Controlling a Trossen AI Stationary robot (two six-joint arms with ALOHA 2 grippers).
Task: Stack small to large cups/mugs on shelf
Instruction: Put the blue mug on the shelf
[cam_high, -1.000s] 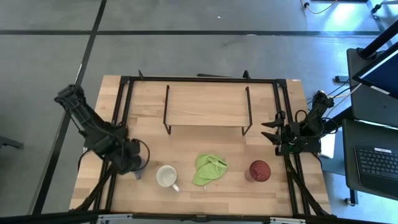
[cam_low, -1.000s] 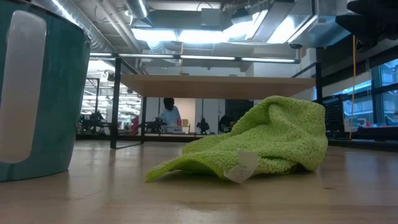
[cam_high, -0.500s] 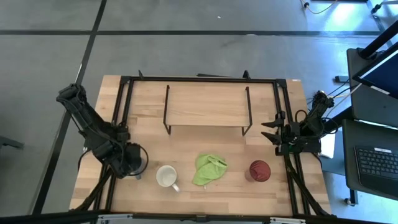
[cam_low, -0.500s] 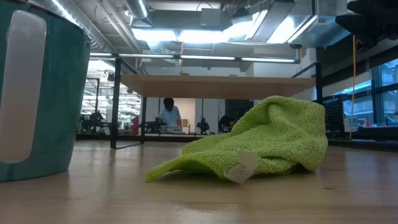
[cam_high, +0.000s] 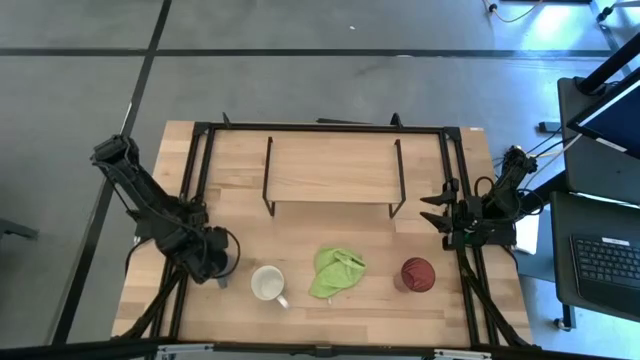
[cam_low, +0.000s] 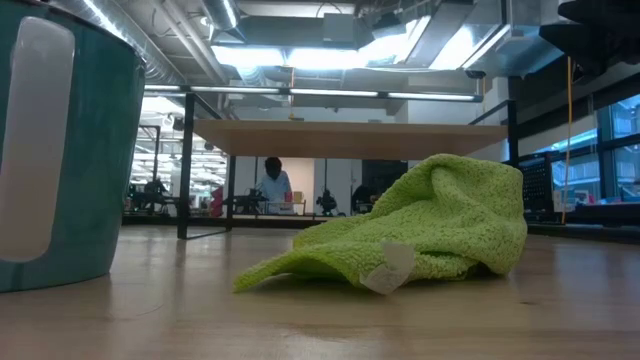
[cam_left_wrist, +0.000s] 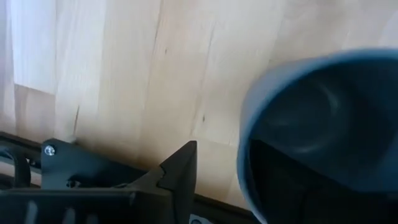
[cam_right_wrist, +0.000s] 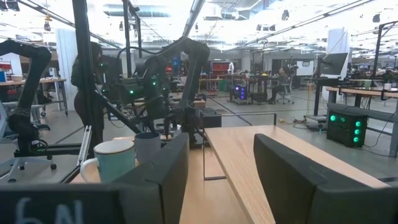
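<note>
The small blue-grey mug (cam_high: 226, 266) stands near the table's left edge. My left gripper (cam_high: 208, 262) is open right over it. In the left wrist view one finger (cam_left_wrist: 180, 174) stands outside the mug's rim (cam_left_wrist: 244, 155), and a dark shape inside the mug may be the other. The white mug with handle (cam_high: 267, 283) and the dark red cup (cam_high: 417, 273) stand near the front edge. The shelf (cam_high: 332, 168) stands on wire legs at the far middle. My right gripper (cam_high: 438, 215) is open and empty at the right edge.
A lime-green cloth (cam_high: 337, 272) lies crumpled between the white mug and the red cup, and fills part of the low view (cam_low: 420, 225). A black metal frame (cam_high: 200, 180) runs around the table. A person shows in the room far behind the table (cam_low: 271, 185).
</note>
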